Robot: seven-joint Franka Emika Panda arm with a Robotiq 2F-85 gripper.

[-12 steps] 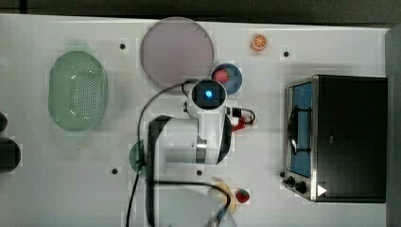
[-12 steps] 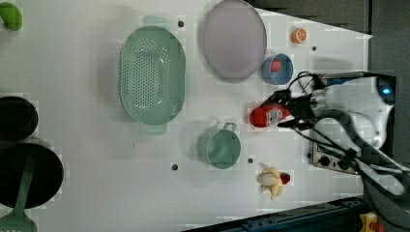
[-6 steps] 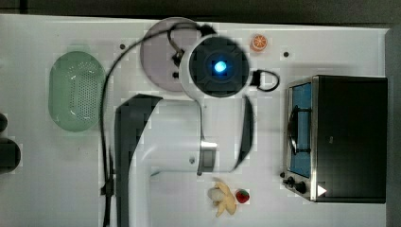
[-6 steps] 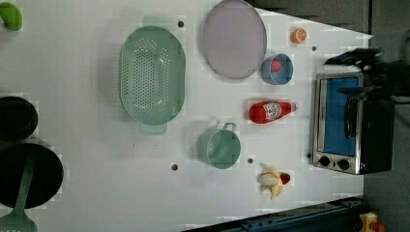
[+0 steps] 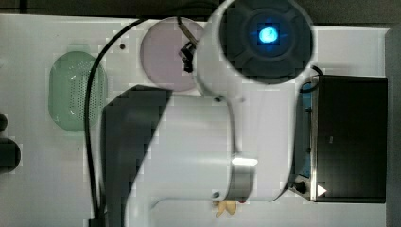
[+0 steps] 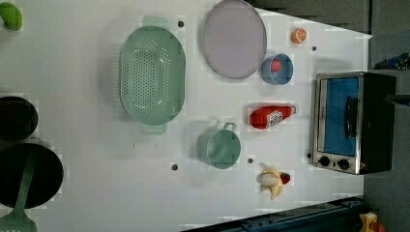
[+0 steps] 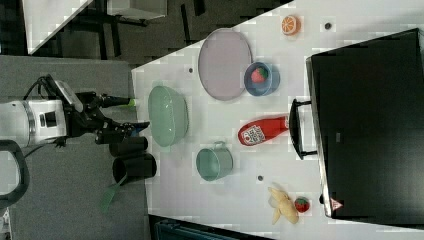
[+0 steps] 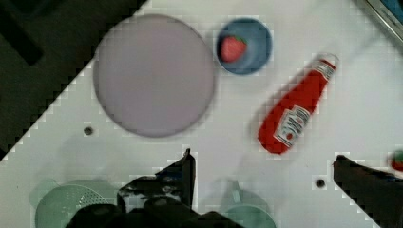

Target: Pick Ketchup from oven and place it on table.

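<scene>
**Ketchup already down on the table, arm clear above**

A large white tabletop (image 6: pixel 96 193) with a few small dark holes carries the whole scene, edged by dark floor and a blue frame rail.

Nearest the wrist camera, the gripper (image 8: pixel 261 173) stands wide open, its two dark fingers well apart with nothing between them, high above the surface; in the right view the gripper (image 7: pixel 117 117) hangs out past the table's edge. Beyond it the slim red plastic ketchup bottle with white label and white cap (image 6: pixel 270 116) lies flat on the table, its cap toward the boxy black toaster oven with silver frame and blue-tinted glass door (image 6: pixel 350 123), just beside the oven's front but apart from it. The door looks shut.

As a judgement, the placing step appears done: the bottle rests outside the oven and is not held. What remains calls only for the arm to keep clear and settle.

Around the bottle: a small blue bowl holding a red strawberry (image 6: pixel 277 68), a round lilac plate (image 6: pixel 234 38), a mint-green cup with a handle (image 6: pixel 218 147), a peeled banana (image 6: pixel 270 180) and, farther off, a green perforated colander (image 6: pixel 152 79). None touches the bottle; the cup and bowl are the nearest.
</scene>
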